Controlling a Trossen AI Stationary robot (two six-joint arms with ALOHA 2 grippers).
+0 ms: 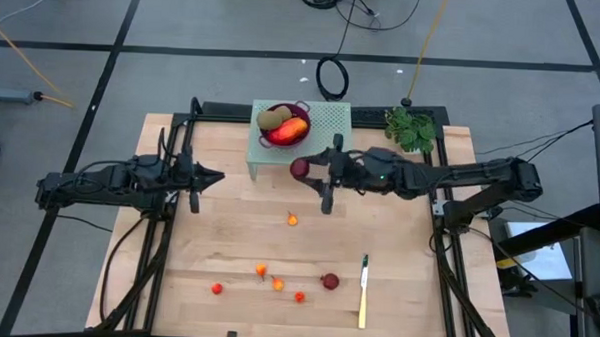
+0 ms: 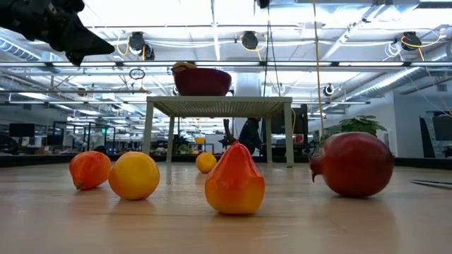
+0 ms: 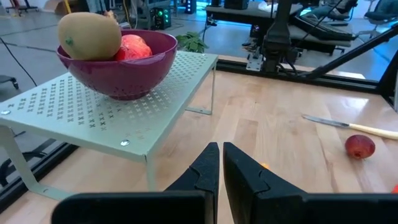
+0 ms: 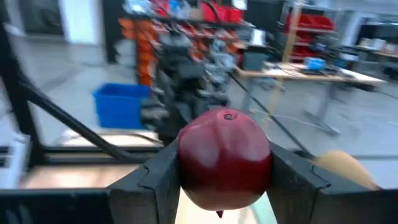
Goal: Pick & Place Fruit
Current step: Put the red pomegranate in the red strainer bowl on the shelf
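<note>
My right gripper (image 1: 306, 170) hovers beside the middle of the near edge of the green stand, shut on a dark red round fruit (image 4: 224, 158). The purple bowl (image 1: 284, 128) sits on that stand and holds two brown-green ovals (image 3: 90, 35) and a red-orange fruit (image 1: 291, 131). On the table lie a second dark red fruit (image 1: 329, 282), one small orange ball (image 1: 292, 219) and several more near the near edge (image 1: 277, 284). My left gripper (image 3: 220, 167) is shut and waits to the left of the stand, touching nothing. My right gripper pinches the dark red round fruit across its middle (image 4: 186, 165), one finger (image 4: 152, 180) on each side. The fingers come level from the table's right. The fruit is lifted clear of the table, its small crown end (image 4: 229, 116) down.
A yellow-handled knife (image 1: 364, 291) lies near the near right of the table. A green leafy bunch (image 1: 411, 130) sits at the far right corner. The green perforated stand (image 1: 327, 119) stands on thin legs at the far middle. Bare wood lies between the arms.
</note>
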